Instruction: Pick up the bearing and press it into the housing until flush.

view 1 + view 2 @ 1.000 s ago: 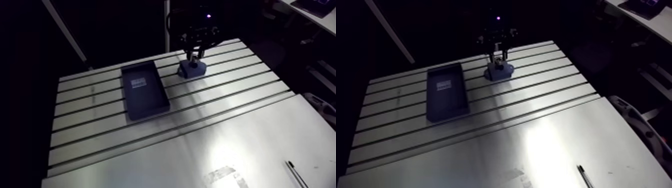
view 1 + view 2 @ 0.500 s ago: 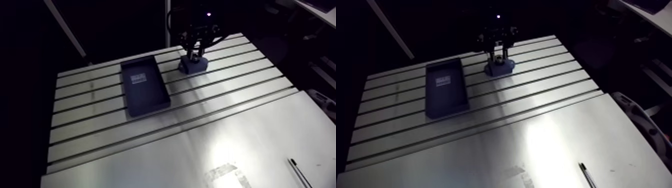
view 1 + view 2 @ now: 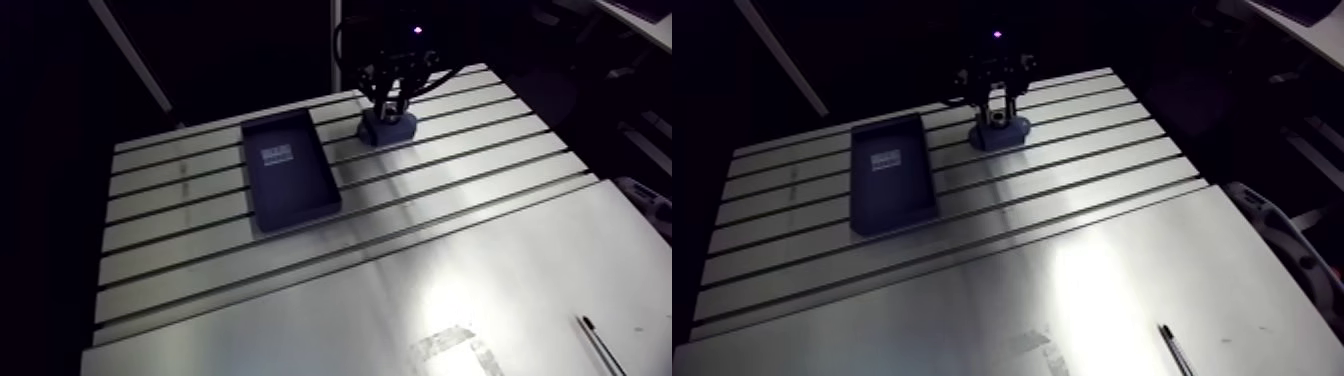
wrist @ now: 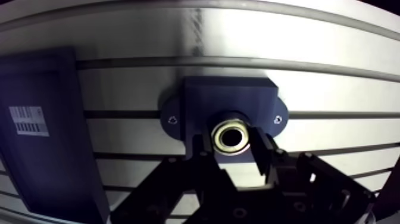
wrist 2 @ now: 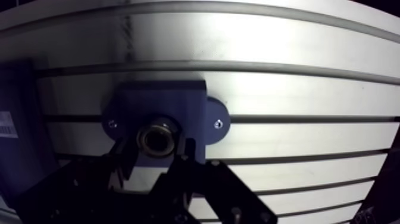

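In the wrist view a dark blue housing (image 4: 229, 98) with two mounting ears lies on the slotted table. A metal ring bearing (image 4: 233, 136) is pressed between my two fingers (image 4: 201, 150), right over the housing's central bore. My gripper (image 4: 232, 149) is shut on the bearing. How deep the bearing sits in the bore is not visible. In the arm view the gripper (image 3: 392, 104) stands directly on top of the housing (image 3: 388, 128) at the table's far side.
A dark blue rectangular tray (image 3: 288, 172) with a white label lies to the left of the housing. A pen (image 3: 597, 345) and a patch of tape (image 3: 455, 350) lie on the smooth plate near the front. Slots run across the table.
The arm view has shifted a little with the arm. The gripper stays above the housing with the bearing and looks slightly closer to it than earlier.
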Controlling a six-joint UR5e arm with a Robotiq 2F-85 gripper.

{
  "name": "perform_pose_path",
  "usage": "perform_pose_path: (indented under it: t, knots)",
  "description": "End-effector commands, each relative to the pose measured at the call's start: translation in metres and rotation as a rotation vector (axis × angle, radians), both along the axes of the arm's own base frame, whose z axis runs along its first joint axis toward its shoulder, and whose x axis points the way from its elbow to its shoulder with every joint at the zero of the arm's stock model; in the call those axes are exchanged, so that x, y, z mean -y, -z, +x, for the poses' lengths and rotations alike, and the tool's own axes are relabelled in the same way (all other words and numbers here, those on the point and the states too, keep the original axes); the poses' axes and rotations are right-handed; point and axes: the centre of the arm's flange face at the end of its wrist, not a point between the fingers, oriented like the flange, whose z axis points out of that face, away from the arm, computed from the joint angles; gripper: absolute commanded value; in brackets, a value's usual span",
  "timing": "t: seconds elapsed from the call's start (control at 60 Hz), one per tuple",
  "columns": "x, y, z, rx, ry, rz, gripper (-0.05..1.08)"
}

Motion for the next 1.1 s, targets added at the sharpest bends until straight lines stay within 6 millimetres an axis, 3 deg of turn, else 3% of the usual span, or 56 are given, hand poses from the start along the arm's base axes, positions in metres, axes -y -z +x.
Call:
perform_pose_path:
  t: [0.017,1.1]
  knots:
    - [-0.0004,-0.0002,0.0001,0.0,0.0,0.001,0.67]
    - [0.0008,0.0004,0.0005,0.001,-0.002,0.0,0.67]
